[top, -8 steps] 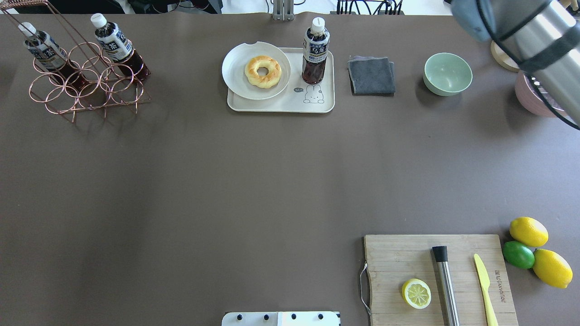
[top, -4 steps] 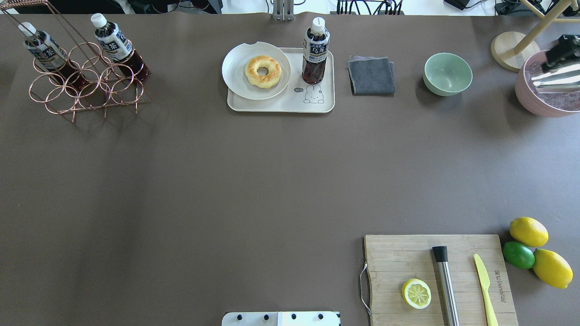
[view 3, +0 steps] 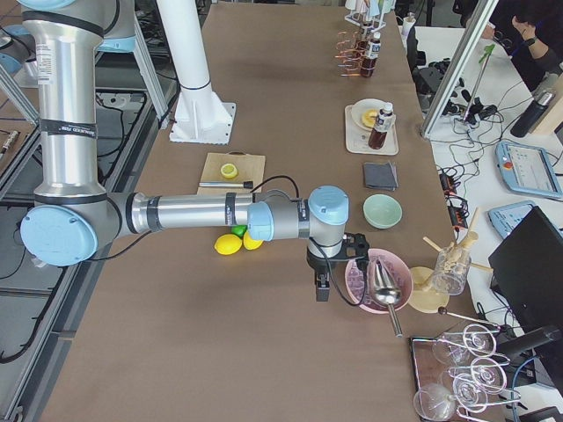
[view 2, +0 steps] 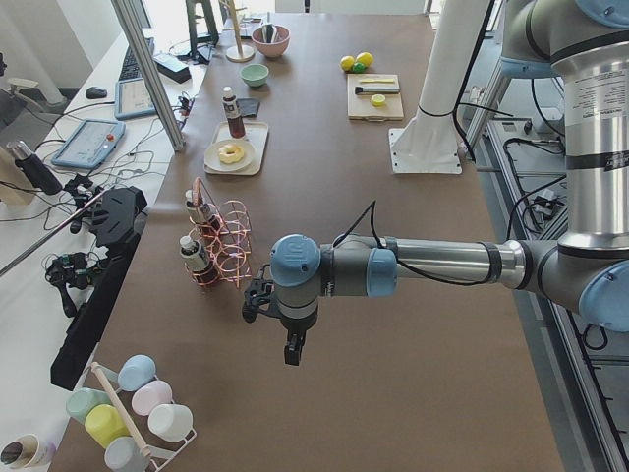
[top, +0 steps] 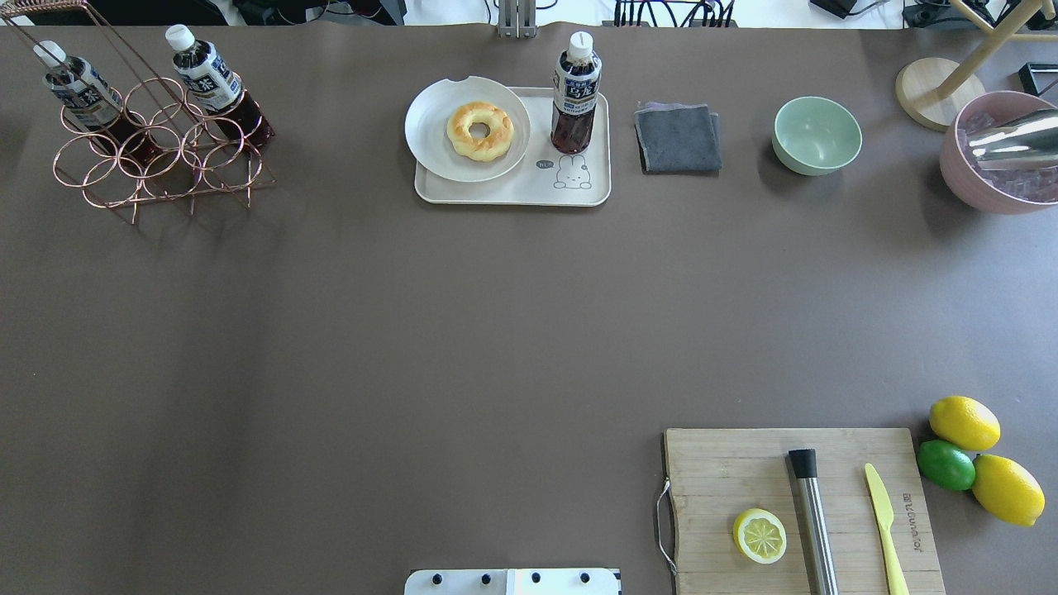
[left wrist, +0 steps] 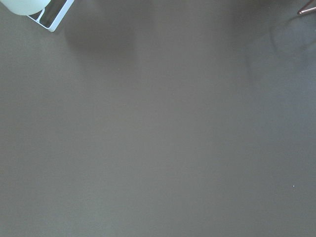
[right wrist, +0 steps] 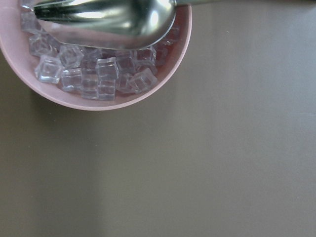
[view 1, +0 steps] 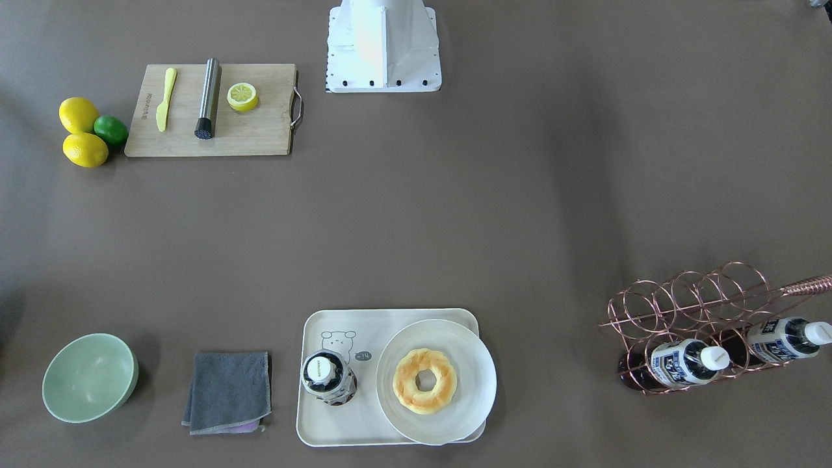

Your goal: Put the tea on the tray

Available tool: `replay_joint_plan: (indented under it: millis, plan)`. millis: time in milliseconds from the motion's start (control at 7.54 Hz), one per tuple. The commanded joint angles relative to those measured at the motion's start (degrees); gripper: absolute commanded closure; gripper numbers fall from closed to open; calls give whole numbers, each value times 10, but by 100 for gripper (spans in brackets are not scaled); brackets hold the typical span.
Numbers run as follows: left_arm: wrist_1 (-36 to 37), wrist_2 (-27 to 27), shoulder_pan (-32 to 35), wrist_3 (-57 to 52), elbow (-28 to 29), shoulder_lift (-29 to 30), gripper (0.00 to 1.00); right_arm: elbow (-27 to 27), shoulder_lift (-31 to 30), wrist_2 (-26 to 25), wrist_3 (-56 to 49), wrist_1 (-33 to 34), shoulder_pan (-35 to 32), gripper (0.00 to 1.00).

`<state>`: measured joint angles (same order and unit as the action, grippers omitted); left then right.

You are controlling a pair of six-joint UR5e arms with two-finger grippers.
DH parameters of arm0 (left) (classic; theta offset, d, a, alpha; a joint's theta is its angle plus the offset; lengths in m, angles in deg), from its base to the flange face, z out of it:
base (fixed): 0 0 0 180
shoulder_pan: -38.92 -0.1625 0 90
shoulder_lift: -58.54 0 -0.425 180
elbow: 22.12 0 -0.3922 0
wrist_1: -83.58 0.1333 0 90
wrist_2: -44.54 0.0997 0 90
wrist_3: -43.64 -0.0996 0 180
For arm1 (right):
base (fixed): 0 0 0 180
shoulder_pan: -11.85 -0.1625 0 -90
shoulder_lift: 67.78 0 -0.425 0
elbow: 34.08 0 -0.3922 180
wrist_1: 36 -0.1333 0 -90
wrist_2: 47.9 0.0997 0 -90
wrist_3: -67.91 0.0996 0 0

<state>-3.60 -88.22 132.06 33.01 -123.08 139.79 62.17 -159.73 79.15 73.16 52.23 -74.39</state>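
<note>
One tea bottle (top: 576,91) stands upright on the cream tray (top: 504,192) beside its printed bear; it also shows in the front view (view 1: 327,377). Two alike bottles (top: 83,92) (top: 207,76) lie slanted in the copper wire rack (top: 157,165) at the far left. My left gripper (view 2: 293,349) shows only in the exterior left view, hanging over bare table beyond the rack; I cannot tell if it is open. My right gripper (view 3: 323,288) shows only in the exterior right view, beside the pink bowl (view 3: 374,277); I cannot tell its state.
A white plate (top: 430,124) with a donut (top: 479,130) overlaps the tray's left part. A grey cloth (top: 678,136), a green bowl (top: 816,134) and the pink ice bowl (top: 984,190) with a metal scoop (top: 1012,140) lie to the right. The cutting board (top: 727,463) is near right.
My right arm, which filled the overhead view's top right corner, has drawn back out of that view. The bottle and tray have not moved.
</note>
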Motion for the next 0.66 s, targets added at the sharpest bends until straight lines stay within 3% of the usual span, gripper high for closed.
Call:
replay_joint_plan:
  millis: [0,531]
  plan:
    - [2,0,0,3,7,-6,1,-7,-15,-7,-7,0,-7,0]
    - [6,0,-1,4,22,-2,1,-8,-22,-5,-5,0,-6,0]
